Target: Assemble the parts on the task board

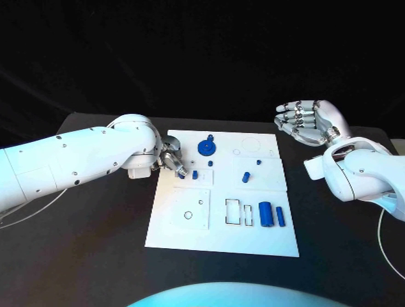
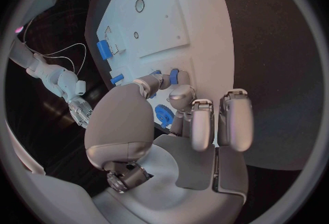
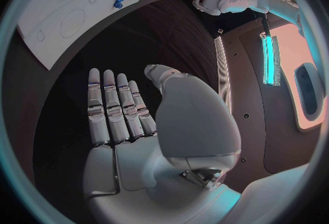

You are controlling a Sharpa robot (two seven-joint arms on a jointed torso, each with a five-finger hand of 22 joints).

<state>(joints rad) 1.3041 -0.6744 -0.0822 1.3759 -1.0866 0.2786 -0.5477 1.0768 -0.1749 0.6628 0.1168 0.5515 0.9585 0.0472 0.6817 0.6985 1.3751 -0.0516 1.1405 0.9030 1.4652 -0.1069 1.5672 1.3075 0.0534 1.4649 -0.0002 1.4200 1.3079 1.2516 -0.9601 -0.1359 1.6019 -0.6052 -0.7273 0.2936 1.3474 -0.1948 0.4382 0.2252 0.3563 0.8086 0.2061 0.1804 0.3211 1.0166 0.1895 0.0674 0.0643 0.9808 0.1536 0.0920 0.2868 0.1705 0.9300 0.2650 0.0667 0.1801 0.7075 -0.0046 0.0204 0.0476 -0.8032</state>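
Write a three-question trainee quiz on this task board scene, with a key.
1. True or false: the right hand holds a blue part.
2. Which hand is at the task board? A) left B) right C) neither
3. Fill in: the blue gear lies near the board's ____ edge, far or near from the robot.

Key: 1 false, its fingers are apart and empty. 2 A, the left hand reaches over the board's edge. 3 far.

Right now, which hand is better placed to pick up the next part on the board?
Left. The left hand is already over the board, fingers at a small blue part. The right hand is open, off the board's far right corner.
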